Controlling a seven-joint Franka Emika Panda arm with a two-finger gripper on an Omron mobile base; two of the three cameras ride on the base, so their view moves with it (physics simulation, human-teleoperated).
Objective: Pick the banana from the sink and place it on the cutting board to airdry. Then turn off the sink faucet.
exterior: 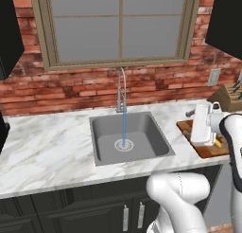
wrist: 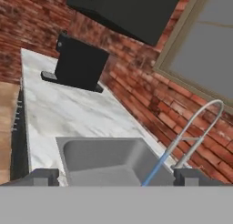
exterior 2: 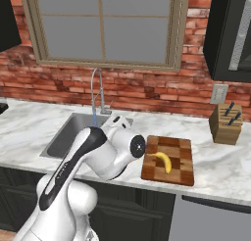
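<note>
The yellow banana point(exterior 2: 164, 162) lies on the reddish-brown checkered cutting board point(exterior 2: 180, 172), right of the sink point(exterior 2: 67, 135); in the left base view just its tip point(exterior: 218, 144) shows past my white hand point(exterior: 202, 124). The hand hovers over the board's point(exterior: 208, 150) left end. My gripper point(wrist: 117, 177) is open and holds nothing, its fingertips point(wrist: 43, 176) set wide apart and aimed across the sink point(wrist: 104, 160). From the silver gooseneck faucet point(exterior: 122, 90) a blue stream of water point(exterior: 124, 125) runs down to the drain. The faucet point(wrist: 200, 129) stands ahead on the right in the hand view.
A tan knife block point(exterior 2: 226, 122) stands at the back right against the brick wall. A black coffee machine point(wrist: 79, 63) sits far along the marble counter point(exterior: 47, 147) left of the sink. A window is above the faucet, and dark cabinets hang on either side.
</note>
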